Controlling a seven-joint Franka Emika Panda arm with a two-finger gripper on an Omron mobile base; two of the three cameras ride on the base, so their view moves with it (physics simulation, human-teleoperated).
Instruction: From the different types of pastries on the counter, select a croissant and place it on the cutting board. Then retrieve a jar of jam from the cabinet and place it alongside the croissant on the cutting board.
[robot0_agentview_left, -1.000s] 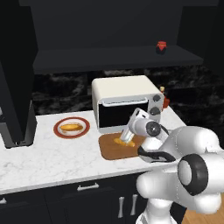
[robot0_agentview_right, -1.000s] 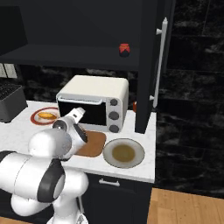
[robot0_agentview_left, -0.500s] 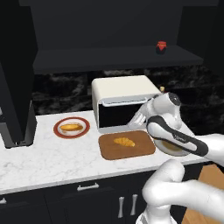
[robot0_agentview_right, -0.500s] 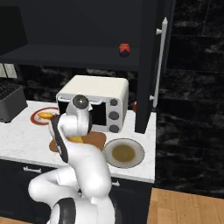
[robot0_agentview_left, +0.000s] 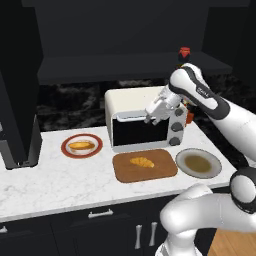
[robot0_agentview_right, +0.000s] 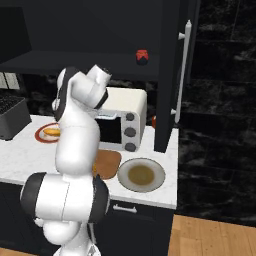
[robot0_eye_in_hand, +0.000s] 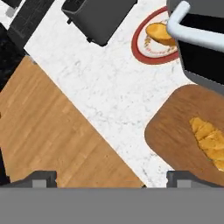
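Observation:
The croissant lies on the brown cutting board, free of any grip. Above the board, in front of the toaster oven, my gripper hangs open and holds nothing. The hand view looks down between the wide-apart fingertips at the wooden floor and the counter's edge, with the croissant at the right edge of the view. The small red jar of jam stands at the right end of the black cabinet shelf. In the right base view the jar of jam sits to the right of the top of my raised arm. The other pastry rests on a red-rimmed plate on the counter.
A round plate with a brown middle lies right of the board. A black appliance stands at the counter's left end. An orange-red bottle is behind the toaster oven. An open cabinet door with a silver handle stands to the right.
The gripper has let go of the croissant on the cutting board. It has since risen from the board to the height of the toaster oven's front, with the arm swung up.

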